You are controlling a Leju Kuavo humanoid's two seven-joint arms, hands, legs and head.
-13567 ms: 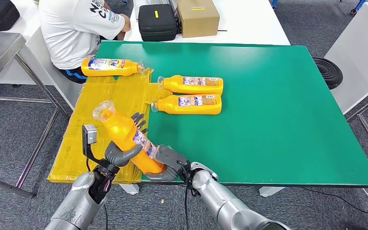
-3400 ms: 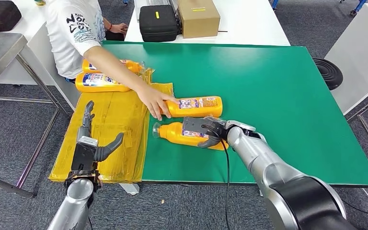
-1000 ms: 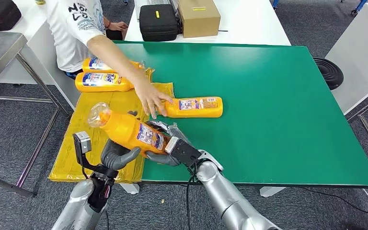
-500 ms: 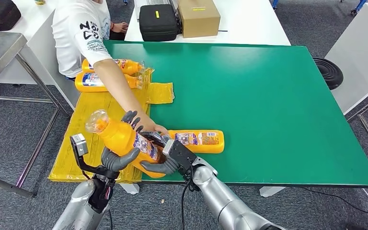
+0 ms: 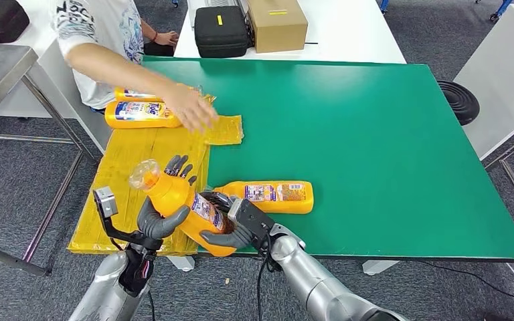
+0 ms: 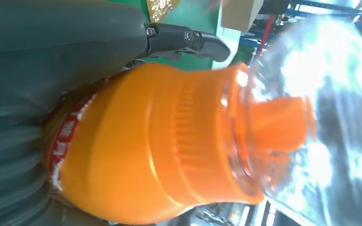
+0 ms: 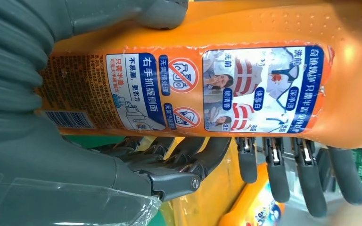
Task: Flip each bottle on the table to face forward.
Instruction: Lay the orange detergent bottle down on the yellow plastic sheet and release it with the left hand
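Note:
My right hand holds an orange bottle (image 5: 177, 202) with a clear cap above the table's front left edge, cap pointing up and away to the left. My left hand (image 5: 162, 215) is open around its upper body, and my right hand (image 5: 229, 227) grips its lower end. The left wrist view shows the bottle's neck (image 6: 169, 155) and clear cap (image 6: 320, 89) beside my left hand (image 6: 47, 61). The right wrist view shows the bottle's back label (image 7: 217, 89) in my right hand (image 7: 52, 155). A second orange bottle (image 5: 272, 196) lies label up on the green table (image 5: 375, 134).
Two more orange bottles (image 5: 140, 114) (image 5: 132, 95) lie at the back of the yellow mat (image 5: 134, 167). A person's hand (image 5: 191, 109) hovers over that corner. A black case (image 5: 219, 30) and a cardboard box (image 5: 276, 23) stand on the white table behind.
The person slid the second bottle toward me, then drew the arm back to the far left corner. The bottle in my right hand tilted more upright and rose slightly.

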